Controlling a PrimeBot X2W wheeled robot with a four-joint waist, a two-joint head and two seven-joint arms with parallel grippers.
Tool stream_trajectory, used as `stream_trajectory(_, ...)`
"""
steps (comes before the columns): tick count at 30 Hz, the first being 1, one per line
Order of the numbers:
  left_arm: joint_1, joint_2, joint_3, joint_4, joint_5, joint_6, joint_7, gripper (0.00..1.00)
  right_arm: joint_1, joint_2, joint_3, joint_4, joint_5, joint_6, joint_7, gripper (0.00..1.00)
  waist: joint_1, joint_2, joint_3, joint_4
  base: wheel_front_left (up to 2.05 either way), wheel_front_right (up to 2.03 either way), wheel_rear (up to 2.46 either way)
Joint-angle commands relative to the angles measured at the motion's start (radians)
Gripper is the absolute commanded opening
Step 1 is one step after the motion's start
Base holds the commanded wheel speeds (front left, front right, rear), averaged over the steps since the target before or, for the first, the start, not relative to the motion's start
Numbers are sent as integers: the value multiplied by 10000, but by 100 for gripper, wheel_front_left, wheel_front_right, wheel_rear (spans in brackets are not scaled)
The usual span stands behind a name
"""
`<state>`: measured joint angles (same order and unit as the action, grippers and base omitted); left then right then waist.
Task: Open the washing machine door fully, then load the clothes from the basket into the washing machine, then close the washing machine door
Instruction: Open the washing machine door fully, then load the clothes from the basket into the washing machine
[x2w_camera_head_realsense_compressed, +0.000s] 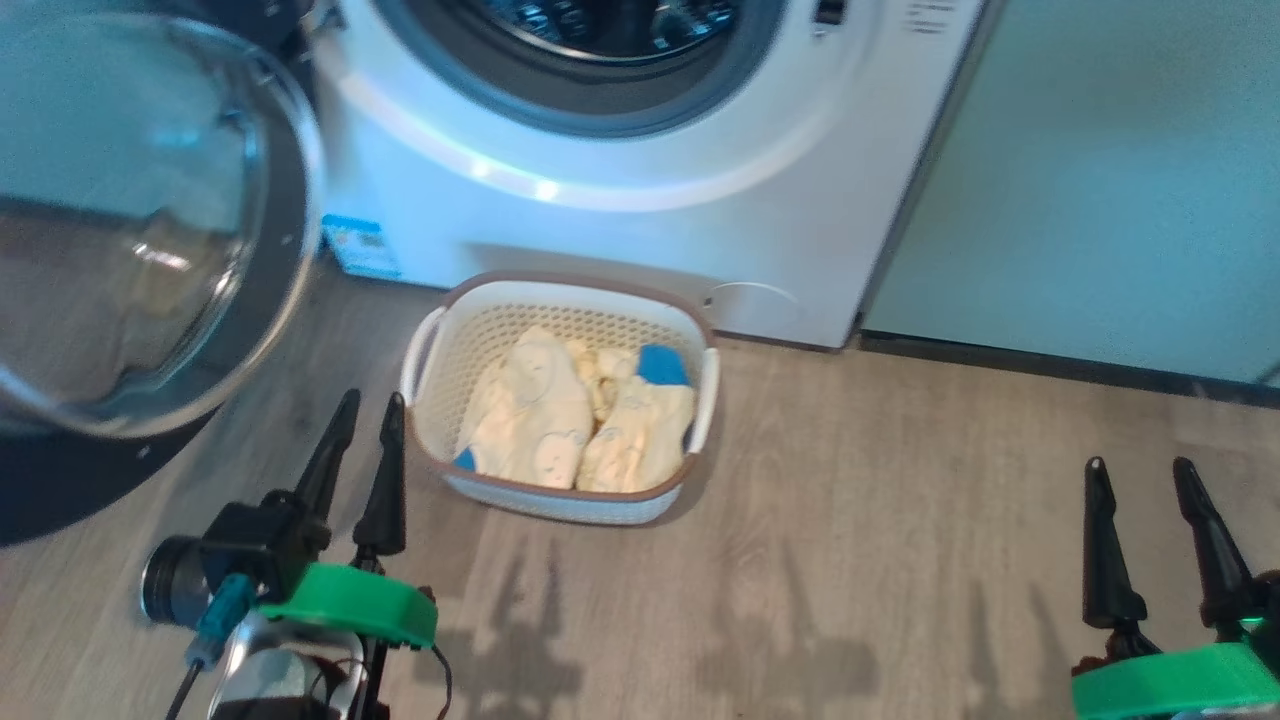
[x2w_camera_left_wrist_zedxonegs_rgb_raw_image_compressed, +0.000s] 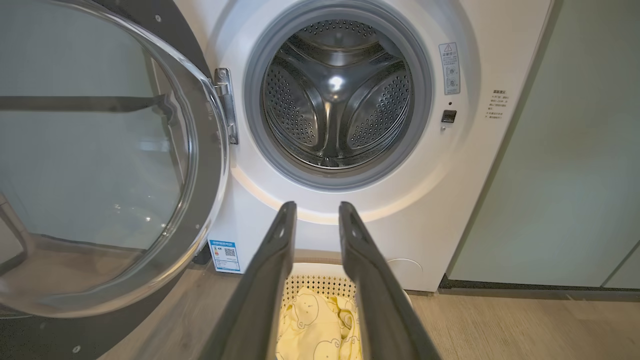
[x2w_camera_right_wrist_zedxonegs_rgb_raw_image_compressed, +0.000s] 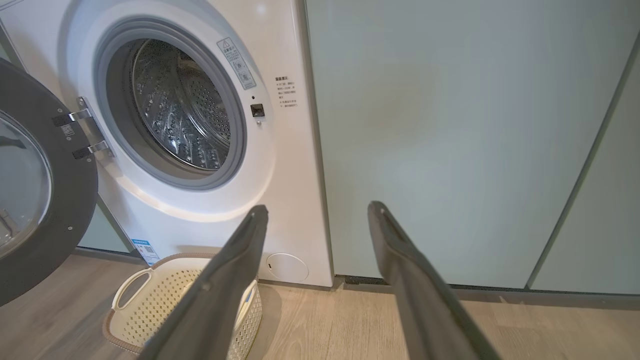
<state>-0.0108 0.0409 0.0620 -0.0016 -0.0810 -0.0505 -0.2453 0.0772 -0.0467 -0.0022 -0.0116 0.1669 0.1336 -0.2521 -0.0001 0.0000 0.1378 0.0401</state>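
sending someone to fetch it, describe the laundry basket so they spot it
Find the white washing machine with its round door standing open. On the wood floor in front of it sits the basket. Unlike the smooth machine and pale green cabinets, it is perforated cream plastic with a brown rim, holding pale yellow clothes.

Door (x2w_camera_head_realsense_compressed: 130, 220) glass glossy; basket (x2w_camera_head_realsense_compressed: 560, 502) plastic, perforated; clothes (x2w_camera_head_realsense_compressed: 530, 410) cloth; drum (x2w_camera_left_wrist_zedxonegs_rgb_raw_image_compressed: 335, 95) shiny metal.
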Motion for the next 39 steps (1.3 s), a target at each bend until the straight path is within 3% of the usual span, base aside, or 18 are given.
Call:
stream_trajectory(1,-162,129,332,-249,-42,0,25,78,-120,-39,215,-305,19,-29,-96,100,1,0,-222,-492,0,0,0)
stream_trajectory(4,-115,155,342,-181,-94,25,156,100,-82,-38,235,-290,65,-29,-96,100,1,0,-310,-852,0,0,0)
stream_trajectory(15,97,208,445,-108,-161,317,745,100,-29,-37,252,-281,21,-29,-97,100,1,0,-430,-1446,0,0,0)
stream_trajectory(23,172,311,427,-231,-50,557,1030,100,-29,-36,197,-311,84,-29,-97,100,1,0,-329,-1499,0,0,0)
stream_trajectory(39,94,390,298,-135,-236,586,851,100,-55,-36,103,-294,127,-29,-97,100,1,0,-308,-1464,0,0,0)
